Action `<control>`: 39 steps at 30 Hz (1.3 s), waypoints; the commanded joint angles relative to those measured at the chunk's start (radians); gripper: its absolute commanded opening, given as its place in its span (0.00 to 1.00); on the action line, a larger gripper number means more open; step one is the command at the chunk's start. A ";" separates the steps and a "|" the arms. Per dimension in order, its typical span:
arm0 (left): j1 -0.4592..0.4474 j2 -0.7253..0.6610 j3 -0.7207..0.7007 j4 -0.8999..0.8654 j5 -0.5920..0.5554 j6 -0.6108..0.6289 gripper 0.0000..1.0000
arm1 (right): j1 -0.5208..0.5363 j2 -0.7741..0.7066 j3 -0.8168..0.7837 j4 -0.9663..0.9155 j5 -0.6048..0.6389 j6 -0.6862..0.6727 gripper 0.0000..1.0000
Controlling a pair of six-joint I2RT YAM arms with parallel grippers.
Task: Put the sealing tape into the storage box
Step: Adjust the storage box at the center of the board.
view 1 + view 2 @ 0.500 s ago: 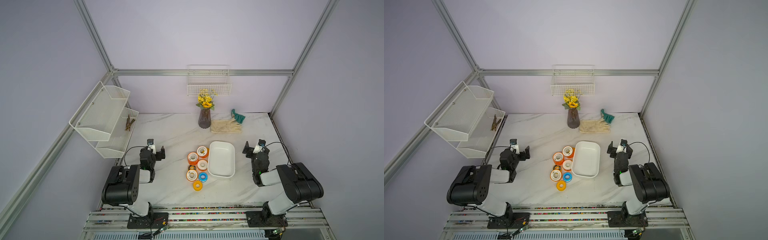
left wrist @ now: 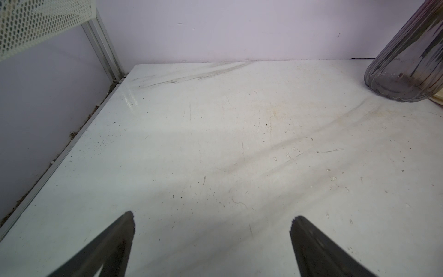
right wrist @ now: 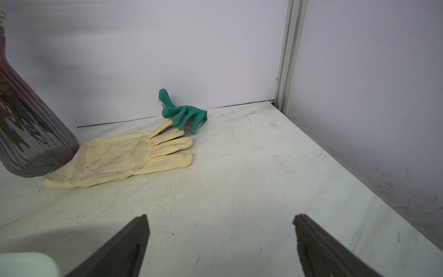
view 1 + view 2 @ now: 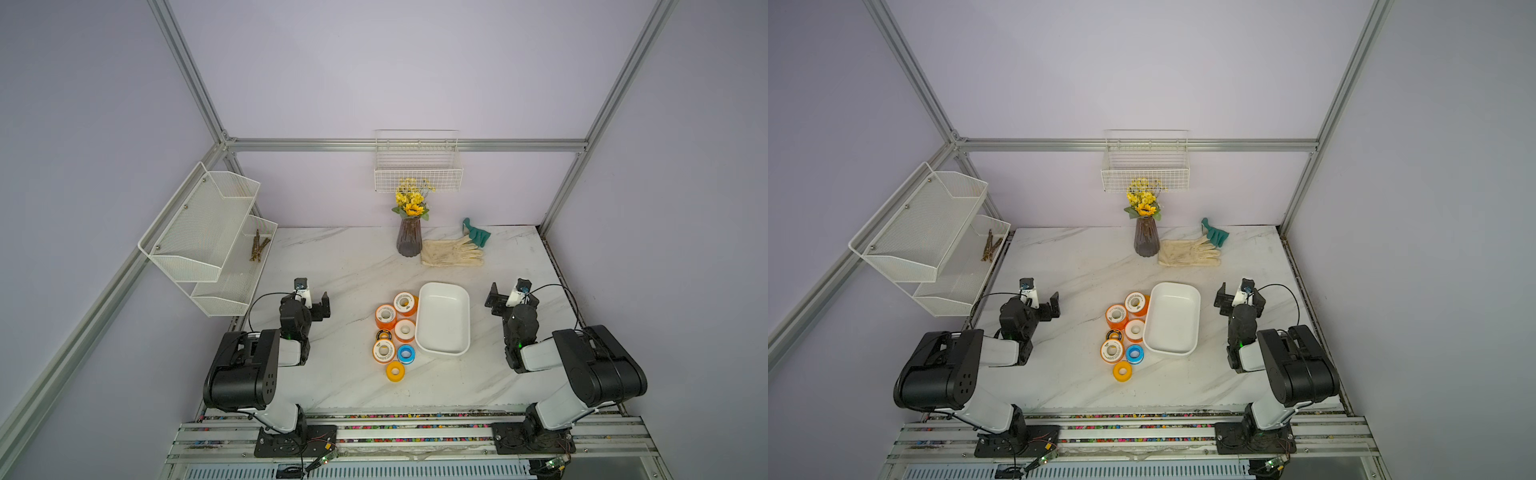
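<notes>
Several sealing tape spools lie clustered on the marble table in both top views: orange ones with white faces (image 4: 385,316) (image 4: 1134,303), a black-yellow one (image 4: 384,334), a blue-white one (image 4: 406,354) and a yellow one (image 4: 395,370) (image 4: 1122,370). The white storage box (image 4: 443,320) (image 4: 1173,318) sits empty just right of them; its corner (image 3: 24,263) shows in the right wrist view. My left gripper (image 4: 309,301) (image 2: 212,217) is open over bare table left of the spools. My right gripper (image 4: 512,297) (image 3: 220,217) is open over bare table right of the box.
At the back stand a dark glass vase with yellow flowers (image 4: 409,241) (image 3: 28,134), a cream glove (image 4: 451,253) (image 3: 119,158) and a green glove (image 4: 478,235) (image 3: 184,112). White mesh shelves (image 4: 208,232) hang on the left wall, a wire basket (image 4: 417,166) on the back wall.
</notes>
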 commanded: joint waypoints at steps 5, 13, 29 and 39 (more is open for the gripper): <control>-0.015 -0.120 0.057 -0.130 -0.135 -0.027 1.00 | -0.002 -0.017 0.003 -0.016 -0.004 0.008 1.00; -0.024 -0.419 0.164 -0.527 -0.223 -0.342 1.00 | 0.017 -0.303 0.123 -0.426 0.063 0.036 1.00; -0.024 -0.692 0.532 -1.466 0.397 -0.505 1.00 | 0.149 -0.600 0.384 -1.361 -0.345 0.382 0.87; -0.023 -0.883 0.471 -1.646 0.258 -0.379 1.00 | 0.259 -0.364 0.427 -1.470 -0.300 0.356 0.73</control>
